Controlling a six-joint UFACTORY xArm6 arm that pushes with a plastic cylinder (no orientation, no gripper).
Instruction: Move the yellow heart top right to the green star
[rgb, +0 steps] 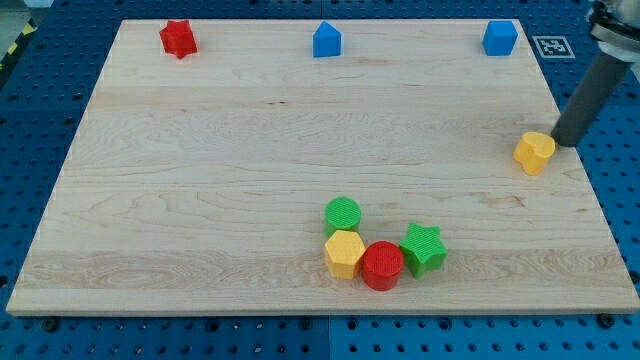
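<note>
The ribbed red cylinder block (382, 265) lay nearest; my tip (562, 143) touched the ribbed yellow heart block (535, 152) upper-right side, positioned to push toward the ribbed green star block (424, 248); no hand fitted.

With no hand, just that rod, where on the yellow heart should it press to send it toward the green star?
Probably on the yellow heart's upper-right flank. The green star lies down-left of it, and my tip already sits at the heart's right edge, so it has only to push down-left.

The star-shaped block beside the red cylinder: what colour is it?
Green star, seen in the camera view.
</note>
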